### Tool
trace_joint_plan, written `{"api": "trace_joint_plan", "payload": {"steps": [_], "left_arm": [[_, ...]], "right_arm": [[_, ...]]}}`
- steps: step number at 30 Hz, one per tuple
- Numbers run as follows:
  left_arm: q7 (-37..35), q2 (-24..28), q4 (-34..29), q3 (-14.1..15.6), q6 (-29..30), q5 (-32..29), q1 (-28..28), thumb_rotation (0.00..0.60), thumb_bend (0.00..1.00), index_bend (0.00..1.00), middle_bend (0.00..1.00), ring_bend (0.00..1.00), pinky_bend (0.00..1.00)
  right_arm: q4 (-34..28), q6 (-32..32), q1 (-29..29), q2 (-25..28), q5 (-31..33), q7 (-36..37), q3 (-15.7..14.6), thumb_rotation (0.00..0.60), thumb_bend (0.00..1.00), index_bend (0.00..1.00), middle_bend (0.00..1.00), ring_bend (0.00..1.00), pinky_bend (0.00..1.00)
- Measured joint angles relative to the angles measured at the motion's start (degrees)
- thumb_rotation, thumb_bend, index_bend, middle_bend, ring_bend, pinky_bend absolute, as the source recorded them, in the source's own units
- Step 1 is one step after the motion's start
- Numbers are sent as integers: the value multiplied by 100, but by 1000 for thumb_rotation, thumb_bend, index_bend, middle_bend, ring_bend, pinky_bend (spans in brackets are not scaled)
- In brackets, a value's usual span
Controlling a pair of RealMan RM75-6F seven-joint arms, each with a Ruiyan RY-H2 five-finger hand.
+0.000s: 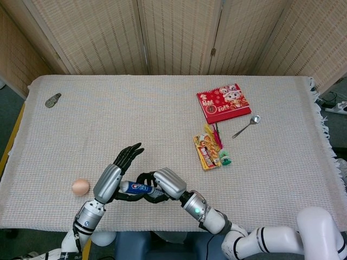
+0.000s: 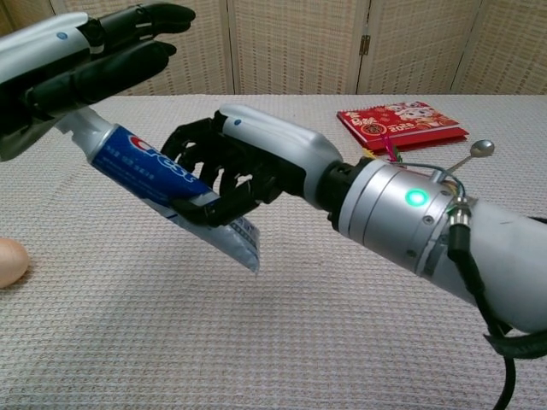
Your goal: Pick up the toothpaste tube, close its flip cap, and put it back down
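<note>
A white and blue toothpaste tube (image 1: 136, 188) (image 2: 145, 162) hangs above the near edge of the table, its crimped end pointing down to the right. My right hand (image 1: 165, 184) (image 2: 248, 162) grips the tube's body, dark fingers wrapped around it. My left hand (image 1: 116, 170) (image 2: 77, 60) lies over the tube's cap end with its fingers stretched out straight and apart. The cap itself is hidden behind the left palm, so I cannot tell whether it is open or closed.
An egg (image 1: 80, 187) (image 2: 8, 260) lies on the cloth left of the hands. A red booklet (image 1: 222, 102) (image 2: 400, 120), a spoon (image 1: 246, 126) (image 2: 479, 152) and a snack packet (image 1: 207, 150) lie at the right. A small grey object (image 1: 52, 100) sits far left.
</note>
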Motion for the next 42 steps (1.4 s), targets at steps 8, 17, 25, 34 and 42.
{"api": "trace_joint_plan", "payload": {"steps": [8, 17, 25, 34, 42], "left_arm": [[-137, -185, 31, -18, 69, 1, -1, 187, 64, 13, 0, 0, 0], [30, -305, 95, -20, 116, 28, -9, 173, 64, 12, 0, 0, 0], [163, -295, 121, -31, 123, -19, -1, 170, 64, 12, 0, 0, 0], [280, -52, 180, -38, 245, 52, 68, 167, 65, 11, 0, 0, 0], [485, 283, 457, 38, 325, 85, 190, 166, 65, 20, 0, 0, 0]], "right_arm": [[50, 115, -69, -235, 8, 183, 67, 600, 823, 757, 611, 717, 583], [86, 163, -125, -405, 25, 251, 117, 600, 826, 766, 617, 722, 590], [32, 124, -159, -380, 76, 217, 155, 600, 827, 766, 617, 723, 590], [-118, -54, -174, 132, 99, -284, 74, 600, 827, 765, 617, 720, 590], [-331, -651, -19, 1012, 667, -1715, -30, 600, 826, 707, 548, 651, 541]]}}
